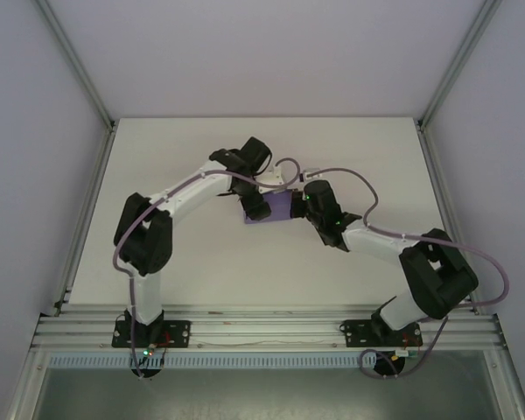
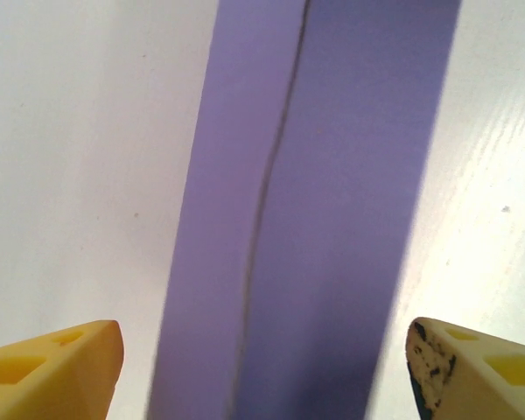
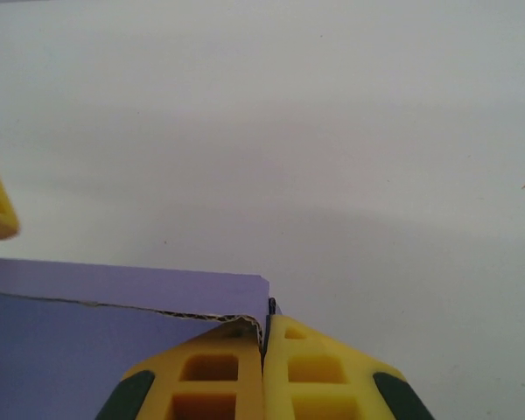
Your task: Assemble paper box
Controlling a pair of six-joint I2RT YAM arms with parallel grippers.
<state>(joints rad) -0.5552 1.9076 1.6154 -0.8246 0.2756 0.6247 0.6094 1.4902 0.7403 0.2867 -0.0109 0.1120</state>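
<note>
Nothing readable in any view: no text, labels, brands, numbers or signs. The paper box [image 1: 280, 208] faces are plain purple, no legible print
</note>
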